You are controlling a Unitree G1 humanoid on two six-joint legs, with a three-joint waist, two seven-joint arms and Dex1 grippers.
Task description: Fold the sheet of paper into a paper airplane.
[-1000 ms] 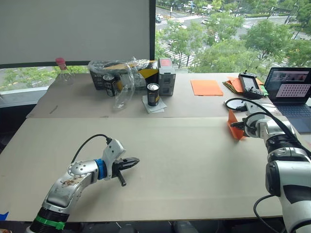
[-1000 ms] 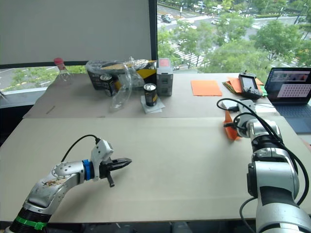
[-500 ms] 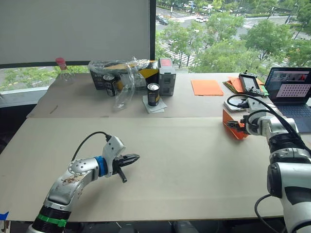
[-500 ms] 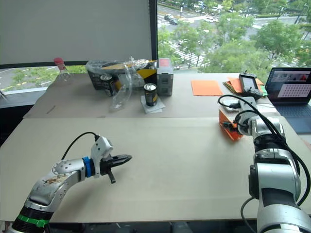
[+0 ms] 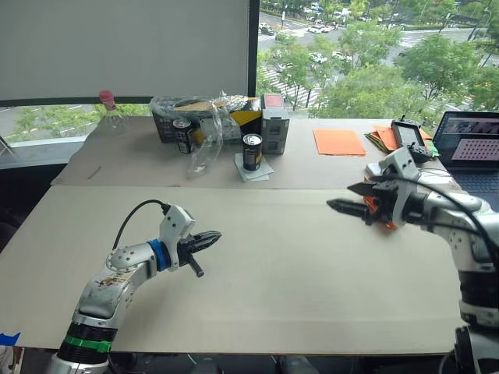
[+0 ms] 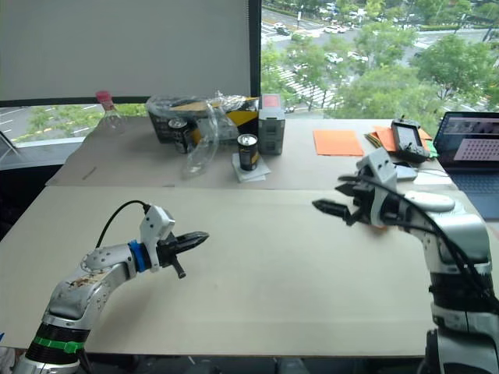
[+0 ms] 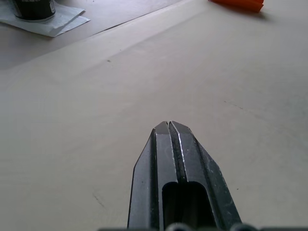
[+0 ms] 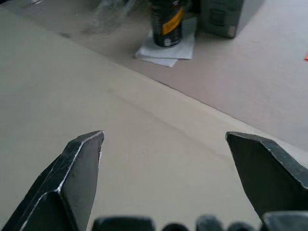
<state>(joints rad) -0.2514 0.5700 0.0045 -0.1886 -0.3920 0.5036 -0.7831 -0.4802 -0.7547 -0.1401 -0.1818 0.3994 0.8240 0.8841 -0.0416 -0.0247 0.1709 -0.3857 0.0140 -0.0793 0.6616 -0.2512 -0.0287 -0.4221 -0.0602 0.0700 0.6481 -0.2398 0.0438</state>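
My right claw (image 5: 352,199) hangs above the table (image 5: 296,265) with its two black fingers spread wide, holding nothing; the right wrist view shows bare tabletop between the fingertips (image 8: 86,144). The claw points toward my left, across the middle of the table. The creased orange sheet of paper (image 5: 376,216) lies on the table just behind this claw, on its wrist side, mostly hidden by the gripper body; whether the claw touches it I cannot tell. In the left wrist view the same sheet appears as an orange sliver (image 7: 237,4) far ahead of the left fingers.

My left claw (image 5: 212,237) is pressed shut and empty, its fingers (image 7: 163,144) meeting along a thin seam, just above the table. It points toward my right claw, well apart from it, with open tabletop between the two.

Beyond my right claw, farther from me, a smooth orange sheet (image 5: 338,141) lies flat, and beside it a fanned pile of orange sheets (image 5: 383,136) sits under a black handheld controller (image 5: 409,134). A laptop (image 5: 472,148) stands open at the far right. Ahead of the right claw's fingers, a dark can (image 8: 166,23) rests on a white napkin (image 8: 166,50), near a grey box (image 5: 274,123), a second can (image 5: 183,135), crumpled clear plastic (image 5: 209,136) and a bottle with a red cap (image 5: 111,111).
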